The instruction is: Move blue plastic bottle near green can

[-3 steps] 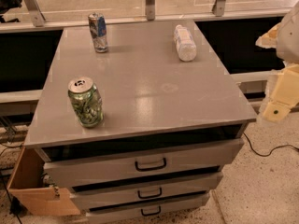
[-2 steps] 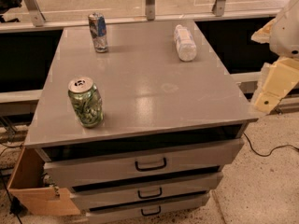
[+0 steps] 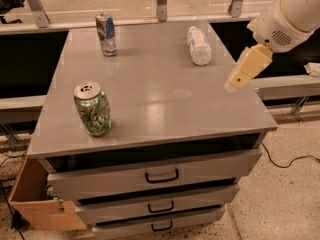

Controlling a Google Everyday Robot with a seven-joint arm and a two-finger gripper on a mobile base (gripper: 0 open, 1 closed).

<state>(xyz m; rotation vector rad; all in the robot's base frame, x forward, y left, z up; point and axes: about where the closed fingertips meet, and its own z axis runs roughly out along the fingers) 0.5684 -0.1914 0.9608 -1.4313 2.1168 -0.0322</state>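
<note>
A wide grey metal counter (image 3: 165,99) with three drawers under it is filling most of the view. A thick white robot arm (image 3: 295,14) is reaching in over the counter's right edge. At its tip, a tan, blocky end effector (image 3: 239,76) is hanging above that edge, well off the surface and holding nothing. It is spread wide open.

A small, clear-whitish plastic bottle with a pale label (image 3: 199,45) is lying on its side near the counter's back right. This is the blue plastic bottle to be moved. A short green patterned drink can with a silver top (image 3: 92,109) is standing upright near the counter's front left. A slimmer blue-and-silver can (image 3: 106,34) is standing at the counter's back left.

The step in hand appears to be the reach for the bottle. To do it well, the end effector should be coming down across the bottle's middle, square to its length, since a round body lying flat is likely to roll if nudged off-centre.

The bottle is lying apart from the end effector, further back on the counter and towards its middle.
</note>
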